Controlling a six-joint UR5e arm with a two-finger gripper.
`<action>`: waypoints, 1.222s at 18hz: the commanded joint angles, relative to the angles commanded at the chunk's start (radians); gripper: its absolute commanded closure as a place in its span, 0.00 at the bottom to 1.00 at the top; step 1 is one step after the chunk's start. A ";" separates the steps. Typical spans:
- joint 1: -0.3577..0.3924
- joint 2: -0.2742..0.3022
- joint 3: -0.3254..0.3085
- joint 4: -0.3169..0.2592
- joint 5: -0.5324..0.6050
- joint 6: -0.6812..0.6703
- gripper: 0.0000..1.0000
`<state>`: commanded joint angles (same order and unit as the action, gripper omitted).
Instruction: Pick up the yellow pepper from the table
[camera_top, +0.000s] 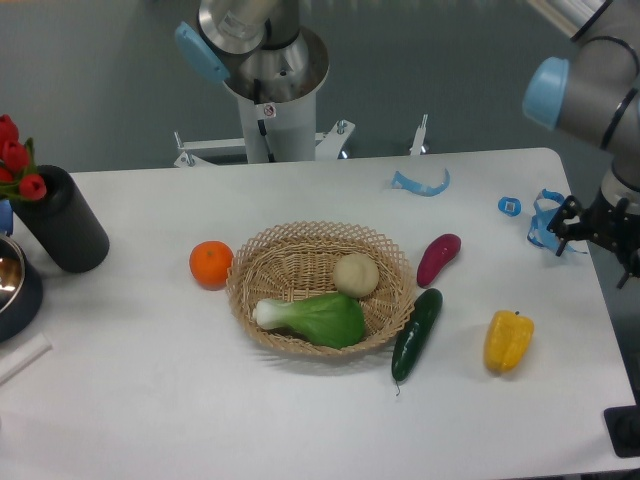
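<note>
The yellow pepper lies on the white table near its right edge, just right of the dark-green cucumber. My gripper hangs at the frame's right border, above and to the right of the pepper and well apart from it. Only its dark body shows against the table edge, and the fingers are too dark and cropped to read. Nothing visible is held in it.
A wicker basket in the middle holds a green leafy vegetable and a pale round one. An orange sits to its left and a purple vegetable to its right. Blue clips lie by the gripper. A black vase stands far left.
</note>
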<state>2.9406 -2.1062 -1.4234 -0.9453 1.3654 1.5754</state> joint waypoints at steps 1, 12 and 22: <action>-0.003 -0.003 -0.002 0.000 0.004 -0.002 0.00; -0.078 -0.043 0.011 -0.001 0.004 -0.387 0.00; -0.199 -0.130 0.172 -0.171 0.192 -0.431 0.00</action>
<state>2.7413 -2.2365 -1.2518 -1.1167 1.5570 1.1444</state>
